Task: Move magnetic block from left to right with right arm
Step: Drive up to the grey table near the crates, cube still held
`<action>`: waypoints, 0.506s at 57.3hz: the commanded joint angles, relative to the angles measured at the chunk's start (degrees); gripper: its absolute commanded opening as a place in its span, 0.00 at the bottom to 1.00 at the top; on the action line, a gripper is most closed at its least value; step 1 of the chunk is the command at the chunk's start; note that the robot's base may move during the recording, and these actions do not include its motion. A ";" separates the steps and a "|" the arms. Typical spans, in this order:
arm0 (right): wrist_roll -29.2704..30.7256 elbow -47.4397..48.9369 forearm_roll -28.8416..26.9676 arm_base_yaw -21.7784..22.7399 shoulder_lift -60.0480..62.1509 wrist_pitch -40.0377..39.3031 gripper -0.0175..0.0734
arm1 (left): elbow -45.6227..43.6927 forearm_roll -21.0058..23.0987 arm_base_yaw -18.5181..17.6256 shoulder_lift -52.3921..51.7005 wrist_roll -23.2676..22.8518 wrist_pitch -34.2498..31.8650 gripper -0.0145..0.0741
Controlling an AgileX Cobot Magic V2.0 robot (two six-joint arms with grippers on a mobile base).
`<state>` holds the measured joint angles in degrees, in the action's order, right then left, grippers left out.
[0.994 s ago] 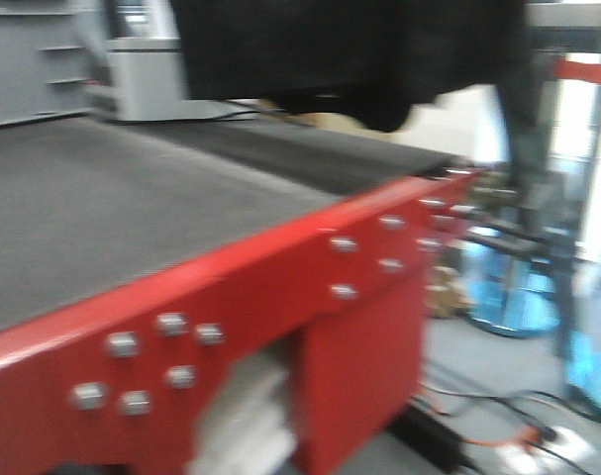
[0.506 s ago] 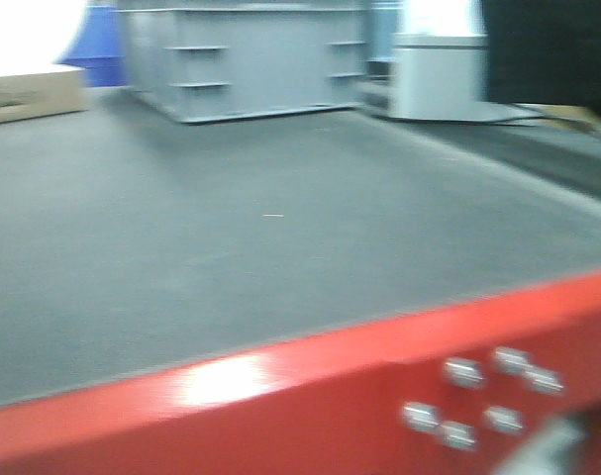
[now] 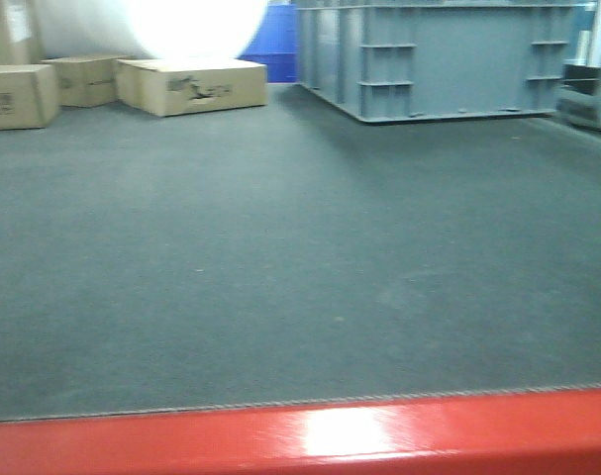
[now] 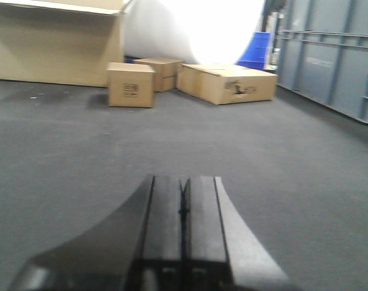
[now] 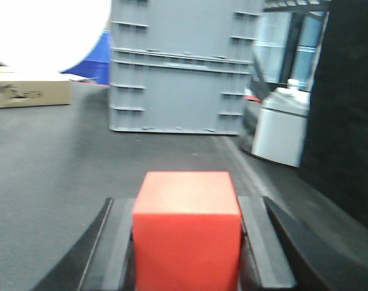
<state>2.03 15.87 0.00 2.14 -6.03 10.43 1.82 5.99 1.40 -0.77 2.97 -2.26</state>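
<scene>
The magnetic block (image 5: 187, 233), a small red-orange cube, fills the lower middle of the right wrist view. My right gripper (image 5: 187, 203) is shut on it, one dark finger pressed to each side. In the left wrist view my left gripper (image 4: 184, 182) is shut, its two fingers pressed together with nothing between them, well above the dark grey mat (image 4: 80, 145). Neither gripper nor the block shows in the front view.
Brown cardboard boxes (image 3: 191, 86) (image 4: 131, 85) sit at the far left of the mat. A large grey crate (image 3: 439, 57) (image 5: 177, 85) stands at the back right, a blue bin (image 3: 273, 30) behind it. The table's red edge (image 3: 310, 435) runs along the front. A white container (image 5: 279, 130) stands right.
The front view has swung left: the red table corner and black mass at the right are gone, and the cardboard boxes and grey crate now face it across the mat.
</scene>
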 commanded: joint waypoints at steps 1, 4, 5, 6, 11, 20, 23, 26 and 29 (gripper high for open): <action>0.48 1.62 0.80 0.45 -0.59 -5.21 0.56 | 0.44 0.27 -0.44 -0.47 0.01 -4.95 0.02; 0.48 1.62 0.80 0.45 -0.59 -5.21 0.56 | 0.44 0.27 -0.44 -0.47 0.01 -4.95 0.02; 0.48 1.62 0.80 0.45 -0.59 -5.21 0.56 | 0.44 0.27 -0.44 -0.47 0.01 -4.95 0.02; 0.48 1.62 0.80 0.45 -0.59 -5.21 0.56 | 0.44 0.27 -0.44 -0.47 0.01 -4.95 0.02; 0.48 1.62 0.80 0.45 -0.59 -5.21 0.56 | 0.44 0.27 -0.44 -0.47 0.01 -4.95 0.02; 0.48 1.62 0.80 0.45 -0.59 -5.21 0.56 | 0.44 0.27 -0.44 -0.47 0.01 -4.95 0.02; 0.48 1.62 0.80 0.45 -0.59 -5.21 0.56 | 0.44 0.27 -0.44 -0.47 0.01 -4.95 0.02; 0.48 1.62 0.80 0.45 -0.59 -5.21 0.56 | 0.44 0.27 -0.44 -0.47 0.01 -4.95 0.02; 0.48 1.62 0.80 0.45 -0.59 -5.21 0.56 | 0.44 0.27 -0.44 -0.47 0.01 -4.95 0.02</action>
<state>2.03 15.87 0.00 2.14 -6.03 10.43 1.82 5.99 1.40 -0.77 2.97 -2.26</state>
